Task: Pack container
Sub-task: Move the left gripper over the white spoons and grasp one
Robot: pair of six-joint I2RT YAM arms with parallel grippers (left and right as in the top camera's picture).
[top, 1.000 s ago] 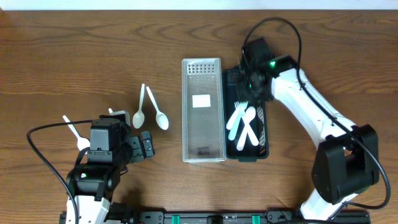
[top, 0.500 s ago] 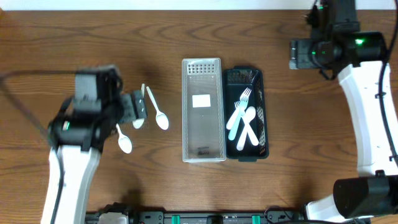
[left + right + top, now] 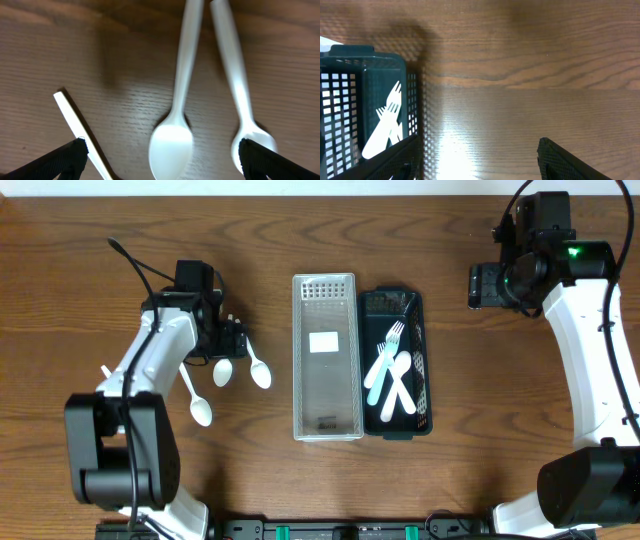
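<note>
The left gripper (image 3: 234, 340), spread open and empty, is held over white spoons (image 3: 260, 374) on the worktop (image 3: 120, 240), at nine o'clock from the clear container (image 3: 325, 395). The right gripper (image 3: 487, 285), likewise open, is held at two o'clock from the dark basket (image 3: 425, 395) of forks (image 3: 386, 362).

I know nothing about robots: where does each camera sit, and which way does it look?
Overhead: fixed above the table, facing straight down on both arms, the clear container, the basket of forks and three spoons.
Left wrist: on the left arm, facing down at the spoons; its open jaws in the bottom corners.
Right wrist: on the right arm, facing down at the basket's corner and bare wood; open jaws likewise.
Shared: overhead and left wrist both show the spoons.
</note>
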